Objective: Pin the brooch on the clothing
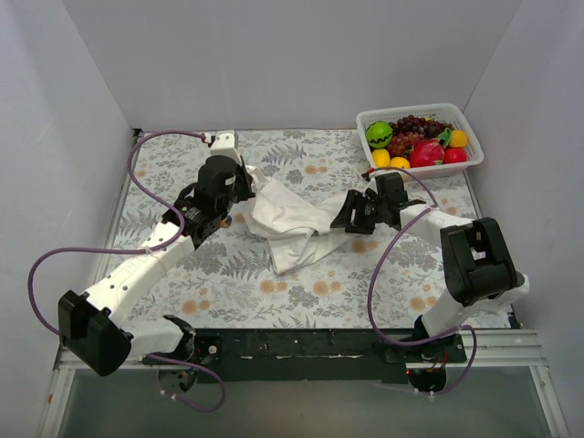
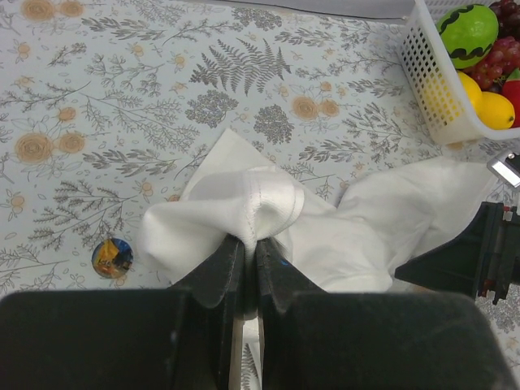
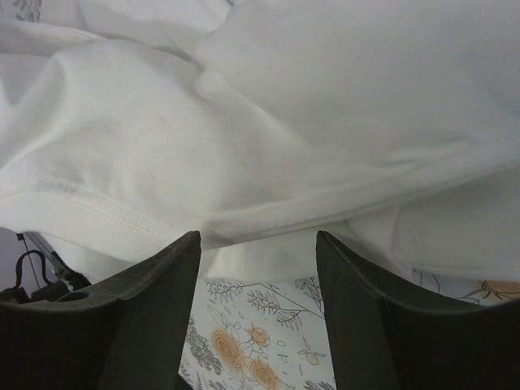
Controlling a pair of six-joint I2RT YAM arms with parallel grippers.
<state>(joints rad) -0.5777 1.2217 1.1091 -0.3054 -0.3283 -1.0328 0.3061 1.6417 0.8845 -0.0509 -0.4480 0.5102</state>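
1. Counter (image 1: 301, 283): covered by a grey fern-and-flower mat with orange blooms. Its near edge is cut off by the black mounting rail.
2. Left arm (image 1: 146, 265) and right arm (image 1: 474, 255): both are reached in toward the middle of the top view. No maker's mark can be read on either.
3. Clothing (image 1: 292, 224): a white T-shirt is heaped in the centre of the mat, crumpled and folded. Only plain white cloth and stitched hems are shown, and no lettering is legible in any view.
4. Basket (image 2: 431, 81): white and perforated, it is set at the upper right and cropped in the left wrist view. Fruit (image 1: 415, 144) is held in it: a green striped ball, dark grapes, and yellow and red pieces.
5. Left gripper (image 2: 250, 244): clenched on a raised fold of the shirt at a seam.
6. Right gripper (image 3: 256, 236): its fingers are spread apart, with the shirt's hem lying across the gap at their tips. A pinch cannot be confirmed.
7. Brooch (image 2: 112, 257): a tiny round disc with a dark rim lies flat on the mat at the lower left of the left wrist view, near the shirt's edge but apart from it. Its design is too small to read. It can be picked out in the top view.
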